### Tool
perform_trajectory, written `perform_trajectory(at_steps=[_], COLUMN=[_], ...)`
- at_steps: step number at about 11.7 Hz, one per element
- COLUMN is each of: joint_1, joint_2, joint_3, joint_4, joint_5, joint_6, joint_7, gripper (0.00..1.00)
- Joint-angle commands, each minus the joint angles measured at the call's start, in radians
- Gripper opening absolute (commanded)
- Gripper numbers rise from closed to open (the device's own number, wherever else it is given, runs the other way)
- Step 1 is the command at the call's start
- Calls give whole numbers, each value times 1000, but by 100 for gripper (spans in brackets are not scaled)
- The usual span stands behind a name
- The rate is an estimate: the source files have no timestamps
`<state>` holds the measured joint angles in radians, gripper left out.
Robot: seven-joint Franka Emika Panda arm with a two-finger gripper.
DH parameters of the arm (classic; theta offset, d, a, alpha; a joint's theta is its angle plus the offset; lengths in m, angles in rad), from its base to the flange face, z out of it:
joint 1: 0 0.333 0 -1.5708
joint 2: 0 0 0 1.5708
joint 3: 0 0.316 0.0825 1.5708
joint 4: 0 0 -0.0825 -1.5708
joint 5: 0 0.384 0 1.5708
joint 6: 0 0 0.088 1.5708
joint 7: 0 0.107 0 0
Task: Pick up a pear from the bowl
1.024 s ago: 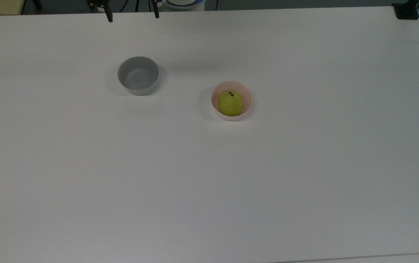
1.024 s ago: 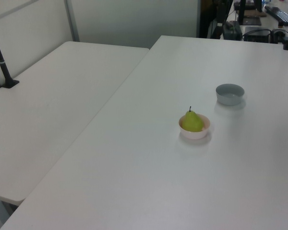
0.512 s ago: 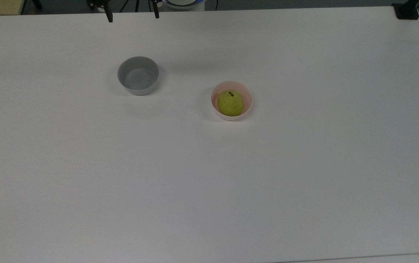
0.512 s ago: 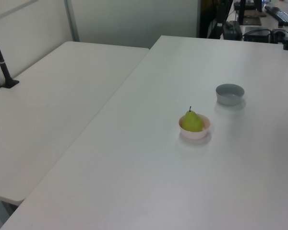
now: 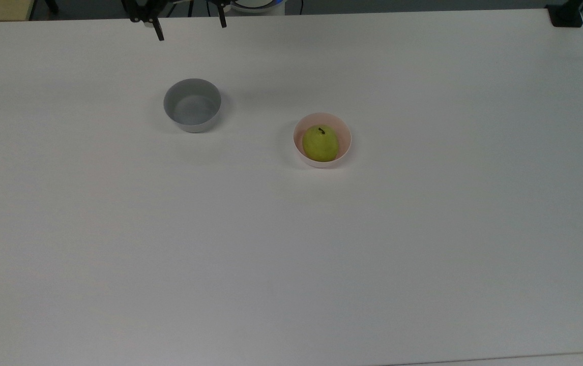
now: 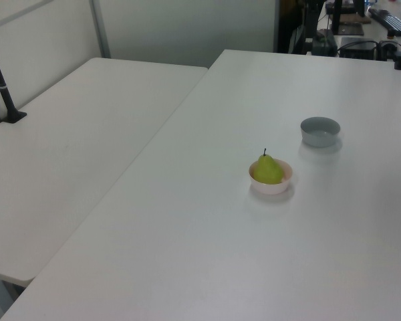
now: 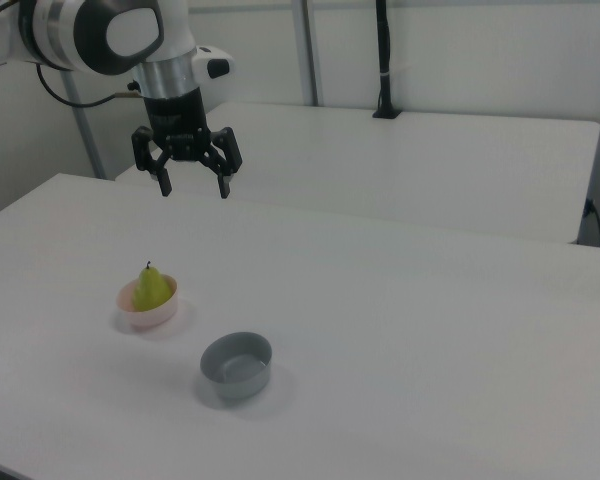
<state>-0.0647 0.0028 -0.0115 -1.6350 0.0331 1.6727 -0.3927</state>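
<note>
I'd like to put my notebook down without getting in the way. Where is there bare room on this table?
Nearly everywhere. The white table is bare on the top view's lower half and both sides. Only the middle holds things: the grey bowl and the pink bowl with the pear. Avoid the far edge, where the open gripper hangs.

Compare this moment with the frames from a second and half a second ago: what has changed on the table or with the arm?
The open gripper has edged further into the top view, its fingertips reaching slightly lower and to the top view's right. It holds nothing. The pear sits as before in the pink bowl, stem up, and the grey bowl has not shifted on the table.
</note>
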Motion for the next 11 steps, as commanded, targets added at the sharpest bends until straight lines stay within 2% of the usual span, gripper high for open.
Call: perform_trajectory(at_steps=[1,6,8,11], joint_1=[63,192,238,321], joint_2=[-1,38,81,130], joint_3=[-2,-1,-1,-1], joint_4=[-16,-83,-112,-196], joint_5=[4,17,57,56], joint_6=[-33,21,126,315], joint_7=[-137,75,225,346], gripper=[100,100,100,100])
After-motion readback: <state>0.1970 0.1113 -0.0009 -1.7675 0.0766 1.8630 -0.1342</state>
